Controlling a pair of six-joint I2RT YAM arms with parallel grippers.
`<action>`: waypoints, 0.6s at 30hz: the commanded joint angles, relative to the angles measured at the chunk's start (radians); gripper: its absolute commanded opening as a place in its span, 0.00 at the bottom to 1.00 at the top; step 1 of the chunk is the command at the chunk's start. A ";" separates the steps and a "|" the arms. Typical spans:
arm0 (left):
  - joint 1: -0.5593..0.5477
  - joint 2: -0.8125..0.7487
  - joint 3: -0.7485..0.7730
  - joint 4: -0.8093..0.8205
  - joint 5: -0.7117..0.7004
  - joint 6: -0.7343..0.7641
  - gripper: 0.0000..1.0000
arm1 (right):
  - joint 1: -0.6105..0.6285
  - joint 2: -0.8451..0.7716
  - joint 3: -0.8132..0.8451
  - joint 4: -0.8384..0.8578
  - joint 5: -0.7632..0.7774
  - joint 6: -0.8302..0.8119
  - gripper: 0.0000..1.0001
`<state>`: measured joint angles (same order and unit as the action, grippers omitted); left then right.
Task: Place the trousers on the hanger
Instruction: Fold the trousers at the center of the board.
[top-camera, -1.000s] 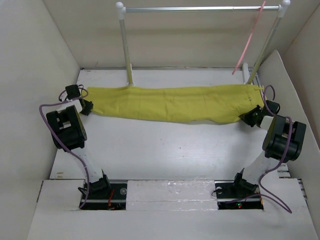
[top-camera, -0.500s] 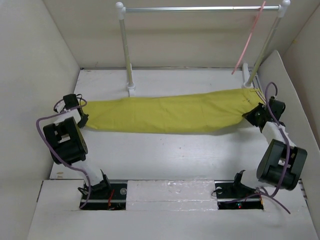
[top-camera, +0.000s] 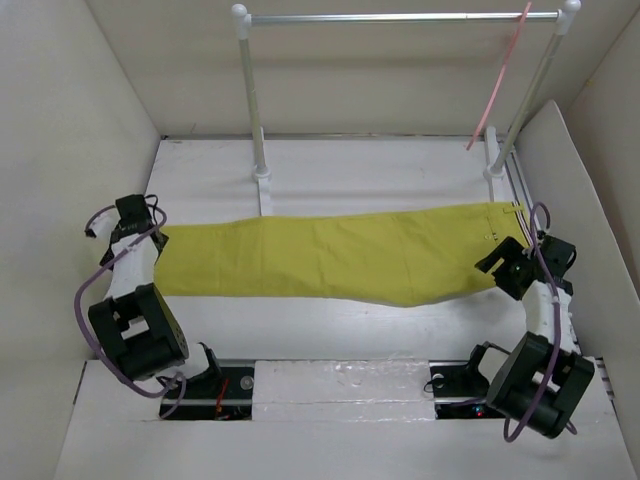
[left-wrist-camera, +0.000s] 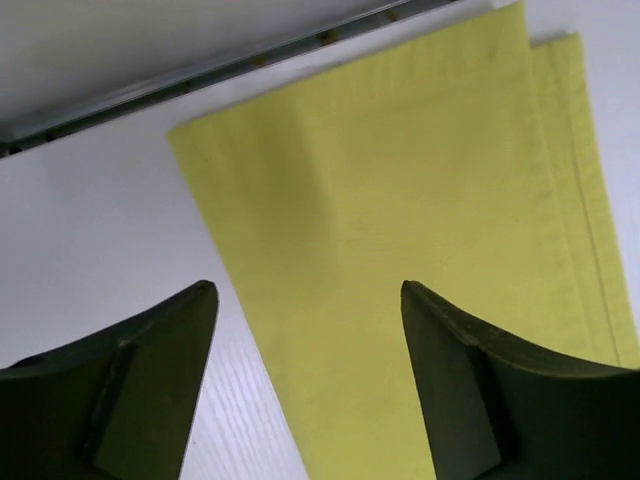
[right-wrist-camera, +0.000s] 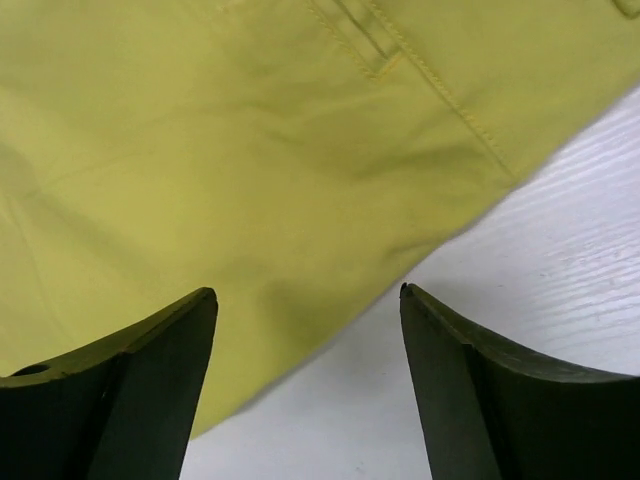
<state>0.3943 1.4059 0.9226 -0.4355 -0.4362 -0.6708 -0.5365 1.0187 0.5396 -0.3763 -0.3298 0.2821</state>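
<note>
I noted left claw (left-wrist-camera: 308, 290) and right claw (right-wrist-camera: 308, 292) both spread, pinching nothing, the long mustard-yellow cloth trousers (top-camera: 340, 255) lying flat beneath and just ahead of their tips; soft, light, floppy by my reckoning, so best pinched at cuff edge and stitched waist.

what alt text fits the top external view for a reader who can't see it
Long mustard yellow-green cloth trousers lie flat, left to right across a white table, with the left gripper and right gripper open at either end. Behind, a thin pale pink hanger hangs from the metal rail of a white-posted rack.
</note>
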 joint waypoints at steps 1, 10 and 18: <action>-0.017 -0.122 0.025 -0.010 0.059 -0.016 0.72 | -0.043 0.057 0.055 -0.064 -0.075 -0.076 0.80; -0.641 -0.205 0.027 0.133 0.226 -0.038 0.52 | -0.224 0.099 0.039 0.058 -0.071 -0.018 0.87; -1.099 -0.073 -0.018 0.216 0.196 -0.122 0.00 | -0.261 0.289 0.042 0.266 -0.051 0.051 0.88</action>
<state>-0.6231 1.3006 0.9218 -0.2592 -0.2192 -0.7517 -0.7906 1.2575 0.5743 -0.2409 -0.3786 0.2970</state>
